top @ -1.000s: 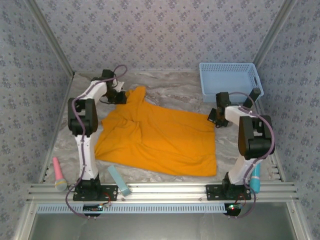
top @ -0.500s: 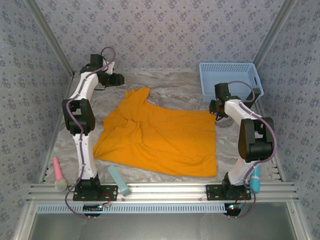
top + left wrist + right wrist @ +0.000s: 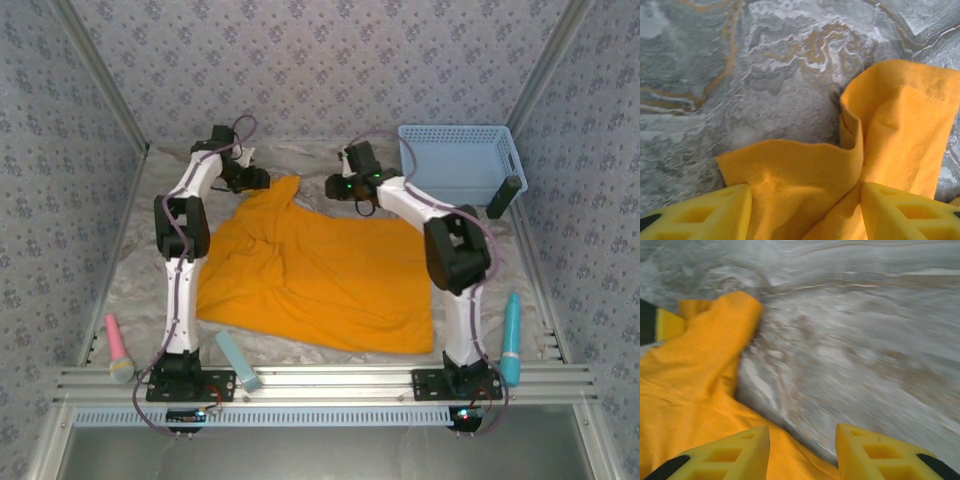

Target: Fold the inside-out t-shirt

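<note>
The orange-yellow t-shirt (image 3: pixel 320 270) lies spread on the marble table, with one flap (image 3: pixel 283 188) reaching toward the back. My left gripper (image 3: pixel 262 180) is at that flap, open. In the left wrist view a hemmed fold of the shirt (image 3: pixel 805 175) lies between its two yellow fingers (image 3: pixel 715 215). My right gripper (image 3: pixel 336 187) hovers open at the shirt's far edge, right of the flap. The right wrist view is motion-blurred and shows shirt cloth (image 3: pixel 695 390) under the left finger (image 3: pixel 725 455) and bare table under the right one. No lettering or neck label is visible.
A light blue basket (image 3: pixel 460 160) stands at the back right, with a dark object (image 3: pixel 503 197) beside it. A pink tool (image 3: pixel 118 345) and a pale blue block (image 3: pixel 238 360) lie near the front left. A teal tool (image 3: pixel 511 335) lies front right.
My right arm has swung left from the shirt's right edge to its far middle. My left gripper rose toward the back wall, then came down to the shirt's far flap.
</note>
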Action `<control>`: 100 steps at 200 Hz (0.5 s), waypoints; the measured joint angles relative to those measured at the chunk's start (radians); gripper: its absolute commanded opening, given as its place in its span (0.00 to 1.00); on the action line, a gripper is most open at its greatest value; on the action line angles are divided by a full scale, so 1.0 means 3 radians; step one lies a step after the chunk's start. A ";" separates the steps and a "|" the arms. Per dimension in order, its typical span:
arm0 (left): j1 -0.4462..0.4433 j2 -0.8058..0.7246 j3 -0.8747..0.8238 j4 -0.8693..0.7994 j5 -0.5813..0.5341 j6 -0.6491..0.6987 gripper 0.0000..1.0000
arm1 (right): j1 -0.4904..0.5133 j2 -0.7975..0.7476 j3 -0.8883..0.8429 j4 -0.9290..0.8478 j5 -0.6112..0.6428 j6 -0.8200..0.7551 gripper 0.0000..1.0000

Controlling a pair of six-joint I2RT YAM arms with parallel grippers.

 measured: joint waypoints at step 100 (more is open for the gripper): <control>0.0061 0.0233 0.0425 0.0042 -0.0102 -0.0187 0.12 | 0.0154 0.2127 0.2653 -0.0141 -0.0609 0.0741 0.31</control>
